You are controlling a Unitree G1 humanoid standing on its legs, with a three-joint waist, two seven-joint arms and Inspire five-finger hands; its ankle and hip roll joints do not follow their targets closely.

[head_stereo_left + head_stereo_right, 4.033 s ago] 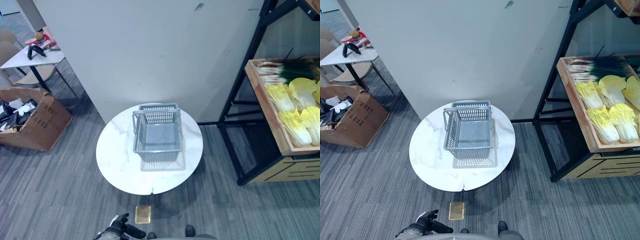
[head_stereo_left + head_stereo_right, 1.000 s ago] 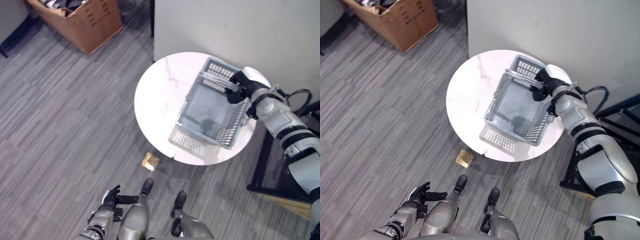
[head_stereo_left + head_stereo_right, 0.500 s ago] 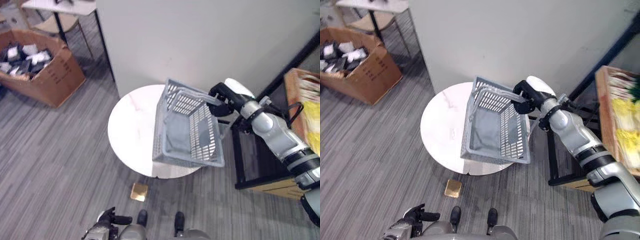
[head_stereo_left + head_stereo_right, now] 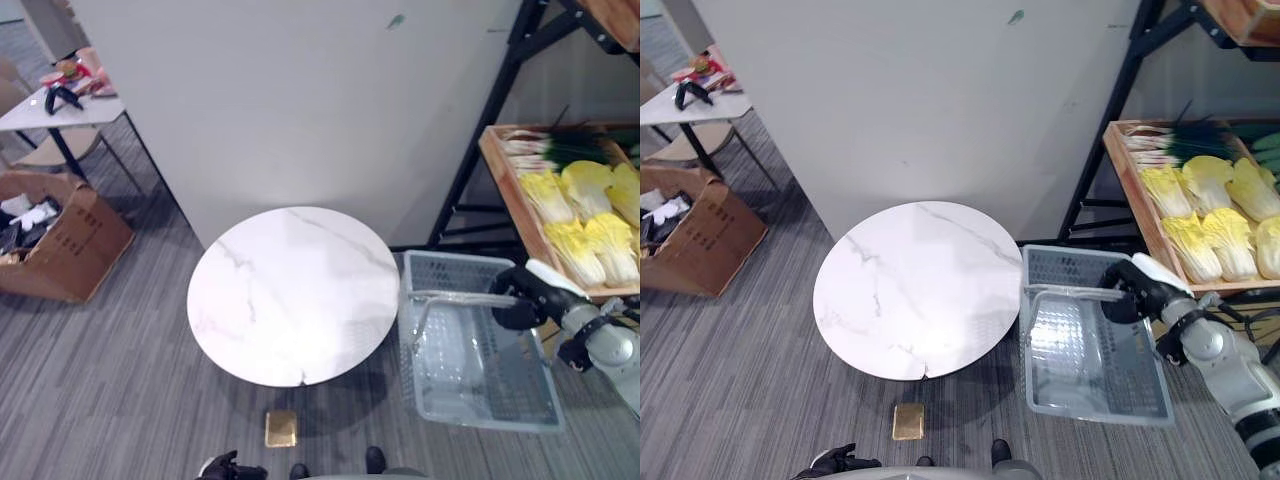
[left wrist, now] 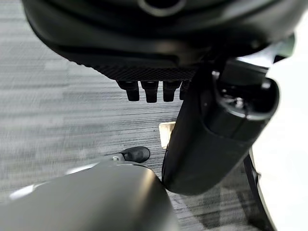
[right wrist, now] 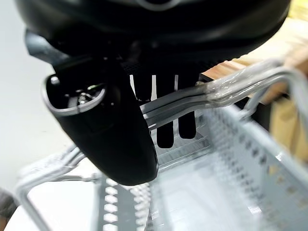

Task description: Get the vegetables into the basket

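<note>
An empty grey plastic basket hangs by its handle beside the round white marble table, on its right. My right hand is shut on that handle, fingers curled round it in the right wrist view. Pale yellow cabbages and green scallions lie in a wooden crate on the black shelf, just behind the basket. My left hand shows low at the bottom edge, fingers relaxed and holding nothing.
A grey partition wall stands behind the table. An open cardboard box and a small white table are at far left. A small brass square lies on the carpet before the table. The black shelf frame rises at right.
The view has swung. The basket, held tilted over the table's right side half a second ago, now hangs level off the table beside the shelf, still in my right hand.
</note>
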